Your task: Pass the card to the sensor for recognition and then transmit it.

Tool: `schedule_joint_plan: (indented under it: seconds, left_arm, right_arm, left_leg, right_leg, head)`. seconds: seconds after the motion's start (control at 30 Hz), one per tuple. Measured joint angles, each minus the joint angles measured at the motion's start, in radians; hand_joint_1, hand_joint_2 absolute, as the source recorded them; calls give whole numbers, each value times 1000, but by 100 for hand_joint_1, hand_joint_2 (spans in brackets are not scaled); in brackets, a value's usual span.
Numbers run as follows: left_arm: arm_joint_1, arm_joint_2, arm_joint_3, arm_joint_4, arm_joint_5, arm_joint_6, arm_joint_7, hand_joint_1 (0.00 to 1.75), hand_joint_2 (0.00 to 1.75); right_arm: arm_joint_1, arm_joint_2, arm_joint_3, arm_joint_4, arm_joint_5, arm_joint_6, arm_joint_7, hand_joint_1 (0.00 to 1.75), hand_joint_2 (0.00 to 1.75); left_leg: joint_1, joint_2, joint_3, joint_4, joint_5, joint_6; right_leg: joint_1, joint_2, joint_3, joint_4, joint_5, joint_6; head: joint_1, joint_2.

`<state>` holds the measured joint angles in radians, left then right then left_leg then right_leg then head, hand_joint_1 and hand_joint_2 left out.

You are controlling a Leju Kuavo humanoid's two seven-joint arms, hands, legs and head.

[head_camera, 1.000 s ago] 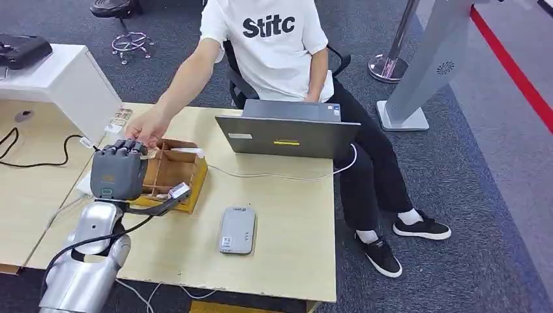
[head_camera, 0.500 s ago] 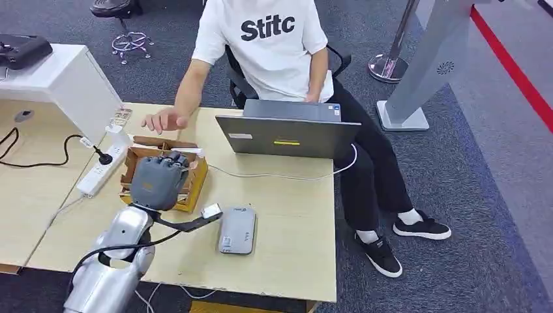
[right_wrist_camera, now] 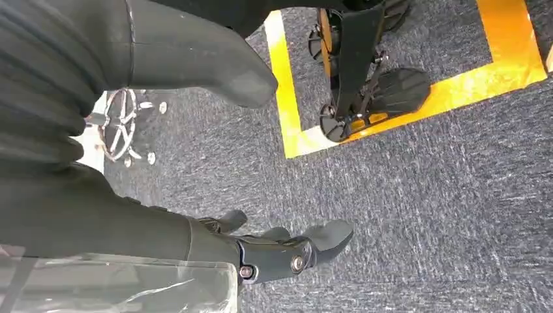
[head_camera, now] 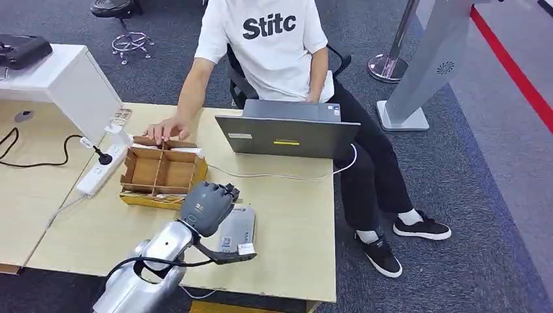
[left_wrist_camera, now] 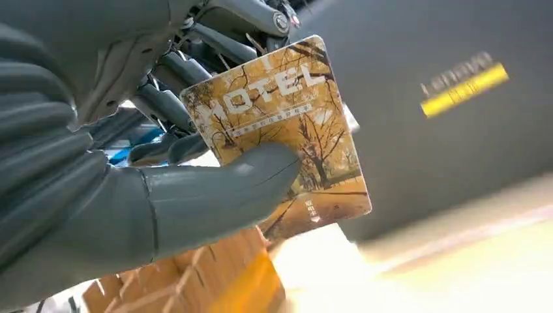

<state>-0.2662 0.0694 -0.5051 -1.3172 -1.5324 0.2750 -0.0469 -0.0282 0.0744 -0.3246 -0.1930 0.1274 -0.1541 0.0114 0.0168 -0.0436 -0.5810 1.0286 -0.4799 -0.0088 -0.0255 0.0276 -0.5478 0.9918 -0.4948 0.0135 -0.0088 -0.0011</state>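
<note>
Head view: cardboard box [head_camera: 163,171] with dividers at 10 o'clock on the wooden table [head_camera: 293,215], compartments looking bare, yellow base along its near edge. Person's hand [head_camera: 166,129] resting on the box's far rim. Grey, flat, round-cornered sensor [head_camera: 233,229] at 6 o'clock of the laptop [head_camera: 287,134], partly under the left hand [head_camera: 207,203]. Bare tabletop toward 3 o'clock, up to the table's edge. White power strip [head_camera: 101,171] at 9 o'clock of the box.

Left wrist view: left hand pinching the card [left_wrist_camera: 280,130] between thick grey thumb and dark fingers [left_wrist_camera: 176,104]; glossy card, autumn trees, "HOTEL" lettering, rounded corners. Box and dark laptop lid behind.

Right wrist view: right hand [right_wrist_camera: 261,251] hanging over grey carpet [right_wrist_camera: 424,208], fingers apart, nothing in it.
</note>
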Motion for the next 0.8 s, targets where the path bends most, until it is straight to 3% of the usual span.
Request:
schedule_joint_plan:
  seconds: [0.43, 0.8]
  left_arm:
    - [-1, -1, -25, 106, 13, -24, 14, 175, 175]
    - [-16, 0, -13, 124, 48, 32, 53, 175, 175]
  right_arm:
    - [0, 0, -1, 1, 29, -4, 8, 0, 175]
    - [0, 1, -3, 1, 40, -5, 3, 0, 175]
  left_leg:
    - [0, 0, 0, 0, 0, 0]
    - [0, 0, 0, 0, 0, 0]
  right_leg:
    - [0, 0, 0, 0, 0, 0]
    - [0, 0, 0, 0, 0, 0]
  head:
    - [0, 0]
    - [0, 0]
